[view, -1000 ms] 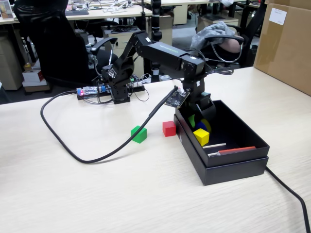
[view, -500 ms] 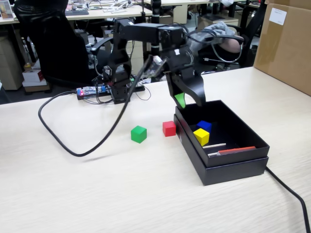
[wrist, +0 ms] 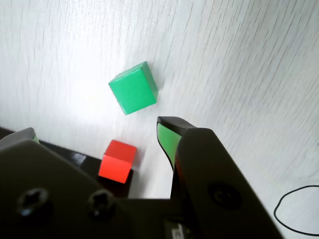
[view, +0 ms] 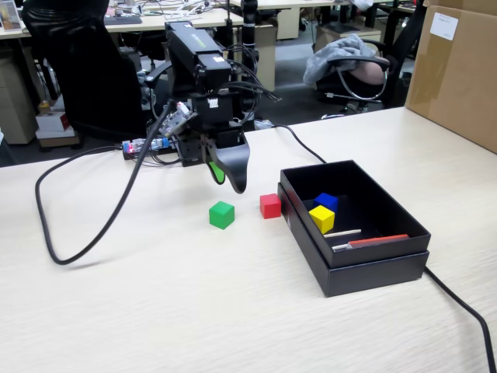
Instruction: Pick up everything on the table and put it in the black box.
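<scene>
Just ahead of my spread, empty claw (wrist: 94, 132) lies the green cube (wrist: 133, 88), with the red cube (wrist: 117, 160) nearer beneath it, because I am lining up over the table (view: 194, 303) beside the black box (view: 373, 268).

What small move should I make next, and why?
Probably lower the gripper toward the green cube and centre it between the open jaws. Blue cube and yellow cube already sit in the black box; the green cube and red cube remain on the table. The gripper hangs empty above the table, with the green cube just ahead in the wrist view.
</scene>
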